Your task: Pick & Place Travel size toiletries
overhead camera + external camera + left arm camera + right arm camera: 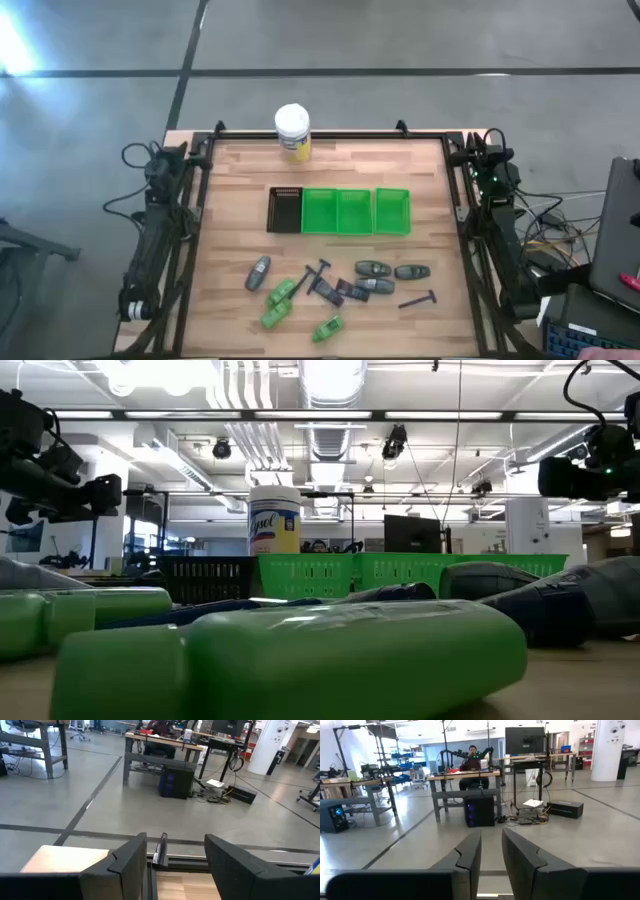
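The travel size toiletries lie scattered on the wooden table near its near edge. In the high view they are green bottles (pixel 283 292), grey tubes (pixel 373 268), dark blue razors (pixel 418 299) and a small dark packet (pixel 345 287). In the low view one green bottle (pixel 300 660) fills the foreground. My left gripper (pixel 175 840) is open and sits parked at the table's far-left corner (pixel 172 158). My right gripper (pixel 491 831) is parked at the far-right corner (pixel 487 150), its fingers a narrow gap apart. Both are far from the items and hold nothing.
A black bin (pixel 285 210) and three green bins (pixel 357 211) stand in a row at mid-table. A yellow jar with a white lid (pixel 293 133) stands at the far edge. A dark frame (pixel 330 135) rims the table. A person sits at a desk (pixel 472 762) across the room.
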Motion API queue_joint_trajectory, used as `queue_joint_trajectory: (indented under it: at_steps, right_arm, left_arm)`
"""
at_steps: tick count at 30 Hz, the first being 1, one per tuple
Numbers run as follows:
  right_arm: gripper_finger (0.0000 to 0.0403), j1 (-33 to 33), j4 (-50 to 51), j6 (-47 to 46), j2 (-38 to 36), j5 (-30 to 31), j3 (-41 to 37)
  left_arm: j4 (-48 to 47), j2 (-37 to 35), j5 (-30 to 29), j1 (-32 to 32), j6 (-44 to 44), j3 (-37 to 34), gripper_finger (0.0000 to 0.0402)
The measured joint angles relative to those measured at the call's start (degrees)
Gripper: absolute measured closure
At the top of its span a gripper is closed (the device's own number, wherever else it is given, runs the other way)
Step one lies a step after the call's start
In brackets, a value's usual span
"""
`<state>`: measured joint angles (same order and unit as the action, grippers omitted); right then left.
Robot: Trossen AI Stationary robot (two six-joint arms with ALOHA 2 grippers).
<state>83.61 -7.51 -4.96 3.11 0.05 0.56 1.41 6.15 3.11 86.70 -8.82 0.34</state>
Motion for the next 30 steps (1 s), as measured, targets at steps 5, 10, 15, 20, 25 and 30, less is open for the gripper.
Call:
queue_joint_trajectory:
  at_steps: [5, 10, 15, 20, 25, 30]
  right_arm:
    - [0.0348, 0.0, 0.0, 0.0, 0.0, 0.0, 0.0]
    - [0.0357, 0.0, 0.0, 0.0, 0.0, 0.0, 0.0]
    - [0.0358, 0.0, 0.0, 0.0, 0.0, 0.0, 0.0]
    - [0.0344, 0.0, 0.0, 0.0, 0.0, 0.0, 0.0]
    - [0.0326, 0.0, 0.0, 0.0, 0.0, 0.0, 0.0]
    - [0.031, 0.0, 0.0, 0.0, 0.0, 0.0, 0.0]
  left_arm:
    - [0.0, 0.0, 0.0, 0.0, 0.0, 0.0, 0.0197]
    - [0.0, 0.0, 0.0, 0.0, 0.0, 0.0, 0.0197]
    - [0.0, 0.0, 0.0, 0.0, 0.0, 0.0, 0.0197]
    - [0.0, 0.0, 0.0, 0.0, 0.0, 0.0, 0.0197]
    - [0.0, 0.0, 0.0, 0.0, 0.0, 0.0, 0.0197]
    - [0.0, 0.0, 0.0, 0.0, 0.0, 0.0, 0.0197]
